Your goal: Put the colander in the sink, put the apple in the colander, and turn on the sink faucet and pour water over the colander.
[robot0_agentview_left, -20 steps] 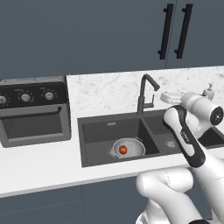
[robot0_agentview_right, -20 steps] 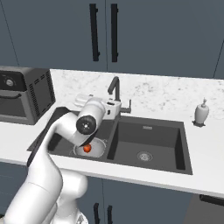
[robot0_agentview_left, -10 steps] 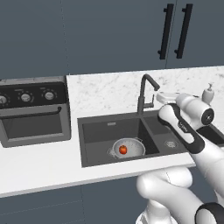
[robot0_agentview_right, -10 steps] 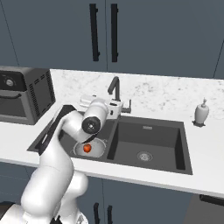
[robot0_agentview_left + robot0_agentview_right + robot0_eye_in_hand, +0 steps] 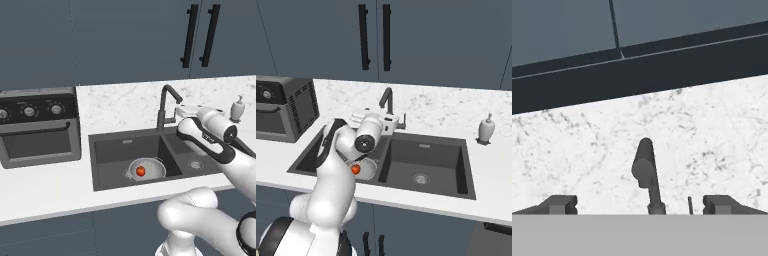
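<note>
Hand view: the faucet (image 5: 646,172) is being framed dead ahead between the gripper (image 5: 640,204)'s wide-open jaws. With apple (image 5: 141,171) in colander (image 5: 146,169), the lever is seemingly being approached next.

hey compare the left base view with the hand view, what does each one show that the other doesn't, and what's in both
Left base view alone: the sink with the colander in its left basin, the apple inside it, the oven and the soap dispenser. Hand view alone: the close-up of the pincer's fingertips spread apart. Both: the sink faucet, the marble wall behind it and the dark cabinets.
</note>
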Tool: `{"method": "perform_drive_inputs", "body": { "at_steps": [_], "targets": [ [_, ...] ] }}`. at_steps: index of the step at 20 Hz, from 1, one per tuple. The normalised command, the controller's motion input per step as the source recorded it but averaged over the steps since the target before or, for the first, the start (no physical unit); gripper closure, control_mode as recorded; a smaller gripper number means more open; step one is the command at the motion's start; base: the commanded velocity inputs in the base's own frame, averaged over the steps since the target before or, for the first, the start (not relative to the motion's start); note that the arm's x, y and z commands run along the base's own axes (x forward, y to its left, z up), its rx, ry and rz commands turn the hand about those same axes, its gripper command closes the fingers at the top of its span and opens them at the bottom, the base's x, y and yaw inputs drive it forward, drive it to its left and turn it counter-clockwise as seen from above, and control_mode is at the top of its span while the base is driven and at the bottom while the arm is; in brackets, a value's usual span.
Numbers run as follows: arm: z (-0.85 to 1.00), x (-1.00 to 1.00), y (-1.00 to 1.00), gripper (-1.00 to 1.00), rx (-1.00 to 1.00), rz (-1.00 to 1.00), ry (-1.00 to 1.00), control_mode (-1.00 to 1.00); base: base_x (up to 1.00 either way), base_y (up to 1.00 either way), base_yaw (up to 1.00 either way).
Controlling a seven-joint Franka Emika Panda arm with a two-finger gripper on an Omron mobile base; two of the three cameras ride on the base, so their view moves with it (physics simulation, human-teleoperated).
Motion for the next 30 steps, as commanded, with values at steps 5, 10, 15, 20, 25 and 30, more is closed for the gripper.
{"method": "perform_drive_inputs", "body": {
  "at_steps": [5,10,15,20,25,30],
  "targets": [
    [-0.07,0.31,0.0,-1.0,0.0,0.0,0.0,-1.0,0.0,0.0,0.0],
    [0.0,0.29,0.0,-1.0,0.0,0.0,0.0,-1.0,0.0,0.0,0.0],
    [0.0,0.21,0.0,-1.0,0.0,0.0,0.0,-1.0,0.0,0.0,0.0],
    [0.0,0.2,0.0,-1.0,0.0,0.0,0.0,-1.0,0.0,0.0,0.0],
    [0.0,0.18,0.0,-1.0,0.0,-0.02,0.0,-1.0,0.0,0.0,0.0],
    [0.0,0.19,0.01,-1.0,0.0,-0.02,0.0,-1.0,0.0,0.0,0.0]
  ]
}}
